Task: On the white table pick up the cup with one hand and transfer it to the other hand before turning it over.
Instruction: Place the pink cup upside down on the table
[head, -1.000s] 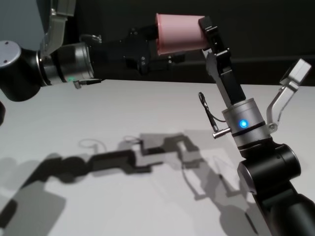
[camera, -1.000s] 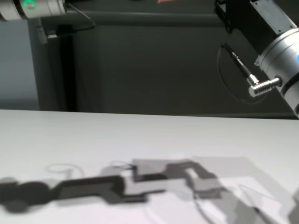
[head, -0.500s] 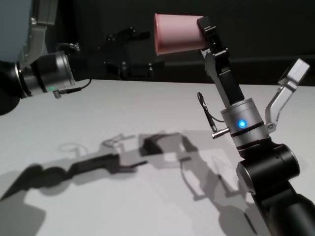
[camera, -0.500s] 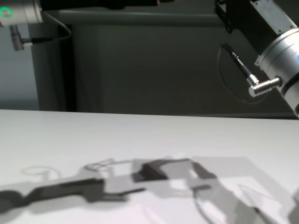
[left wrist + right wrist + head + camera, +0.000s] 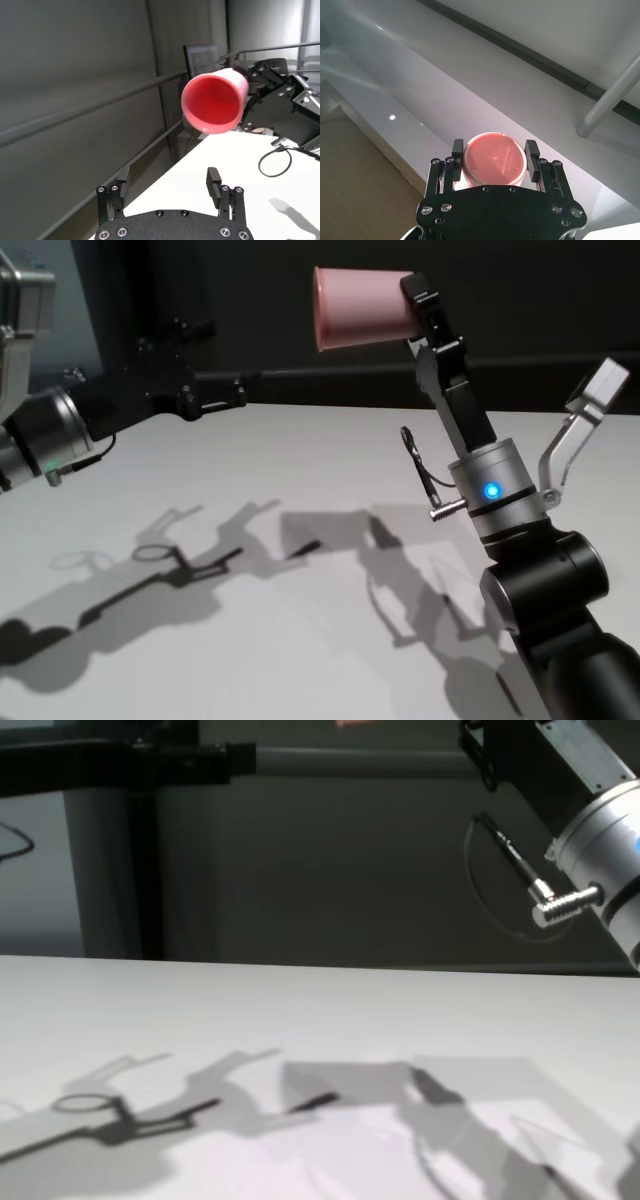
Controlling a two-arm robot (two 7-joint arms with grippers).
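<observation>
**Overhead, a pink cup is clamped by the right gripper**

High above the plain matte white table point(image 5: 300, 640), the small tapered pink plastic cup point(image 5: 358, 307) is gripped at its flat base by the right gripper point(image 5: 493, 159) and held on its side. Well apart to the left, the left gripper point(image 5: 170, 189) is spread wide, holding nothing, faced by the cup's mouth.

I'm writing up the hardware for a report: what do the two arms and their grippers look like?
Both arms are black with silver metal wrist rings. The right arm's ring carries a glowing blue dot, a thin black cable looped to an angled metal plug, and a grey bracket. The left arm's ring shows a small green light and a thin cable. The left gripper and right gripper are black, with screw-studded bodies and ridged finger pads.
</observation>
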